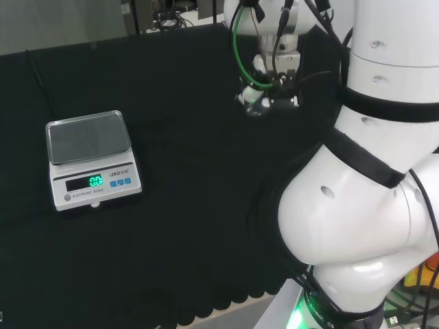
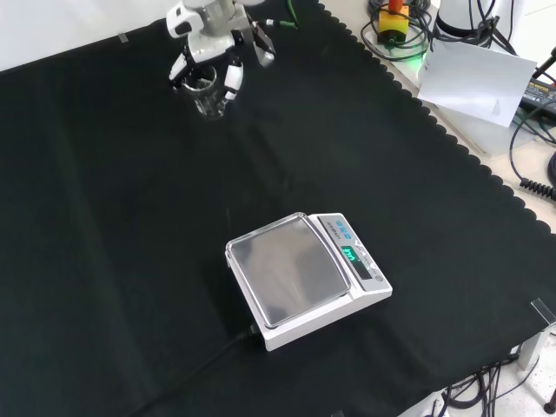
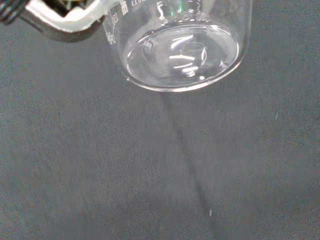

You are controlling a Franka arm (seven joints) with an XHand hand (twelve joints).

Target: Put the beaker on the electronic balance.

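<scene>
Clear glass beaker [image 2: 208,97] held above the black cloth [image 2: 104,261] at front view's top left, hand [image 2: 213,48] over it, fingers [image 2: 233,78] closed around it; electronic balance [image 2: 304,276] sitting well apart, pan bare

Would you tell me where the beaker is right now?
In the front view the beaker is held above the cloth at upper left, in the hand, well away from the electronic balance.
</scene>
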